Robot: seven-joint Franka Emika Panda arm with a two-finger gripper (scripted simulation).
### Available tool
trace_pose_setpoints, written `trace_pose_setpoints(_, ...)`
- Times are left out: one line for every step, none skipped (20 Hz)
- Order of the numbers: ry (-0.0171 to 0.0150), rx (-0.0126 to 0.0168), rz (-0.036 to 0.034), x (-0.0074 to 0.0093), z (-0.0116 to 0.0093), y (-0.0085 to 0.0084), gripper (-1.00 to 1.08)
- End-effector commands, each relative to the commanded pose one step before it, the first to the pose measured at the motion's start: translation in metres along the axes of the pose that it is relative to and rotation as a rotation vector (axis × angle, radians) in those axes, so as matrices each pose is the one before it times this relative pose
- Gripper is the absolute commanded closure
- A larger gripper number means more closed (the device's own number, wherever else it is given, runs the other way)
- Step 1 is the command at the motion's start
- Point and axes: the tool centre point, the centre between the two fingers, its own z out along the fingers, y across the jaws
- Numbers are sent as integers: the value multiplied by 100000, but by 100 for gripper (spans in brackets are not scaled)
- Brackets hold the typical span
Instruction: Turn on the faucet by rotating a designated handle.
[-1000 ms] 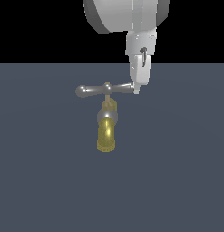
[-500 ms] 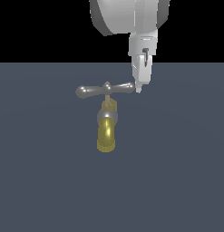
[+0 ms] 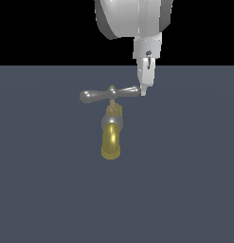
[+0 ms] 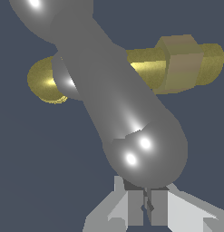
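Note:
The faucet [image 3: 111, 140] stands on the dark grey floor, its yellow-brass spout pointing toward the camera in the exterior view. Across its top lies the handle [image 3: 97, 95], a grey bar with bulbous ends and a small grey centre knob. My gripper [image 3: 143, 92] hangs down from above, its tip against the handle's end on the exterior view's right. In the wrist view the handle [image 4: 118, 104] fills the picture, its rounded end just in front of my gripper [image 4: 147, 204]. The fingers [image 4: 177, 213] sit close together with nothing between them. The brass faucet body [image 4: 149, 72] shows behind the bar.
The flat dark grey floor [image 3: 184, 190] stretches around the faucet, with black background above it. The arm's white wrist [image 3: 132, 19] hangs over the handle's end on the exterior view's right.
The arm has shifted slightly. The handle's end on the exterior view's right looks essentially unchanged.

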Motion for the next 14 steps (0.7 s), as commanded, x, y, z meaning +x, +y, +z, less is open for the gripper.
trace_pose_setpoints(922,-424,-3472,2939,-82,919,108)
trace_pose_setpoints(4,-30,-39,214,-8,281,108)
trace_pose_setpoints(4,-30,-39,212,-8,279,108)
trace_pose_setpoints(4,-30,-39,210,-8,277,108)
trace_pose_setpoints(3,-30,-39,209,-8,274,108)
trace_pose_setpoints(0,0,0,183,11,277,108)
trace_pose_setpoints(5,-52,-67,223,-23,266,108)
trace_pose_setpoints(3,-30,-38,204,-9,267,108)
trace_pose_setpoints(0,0,0,177,10,271,108)
trace_pose_setpoints(4,-52,-66,218,-24,258,108)
trace_pose_setpoints(2,-30,-38,198,-10,260,108)
trace_pose_setpoints(0,0,0,171,10,264,108)
trace_pose_setpoints(2,-53,-66,213,-26,251,108)
trace_pose_setpoints(0,0,0,167,10,259,108)
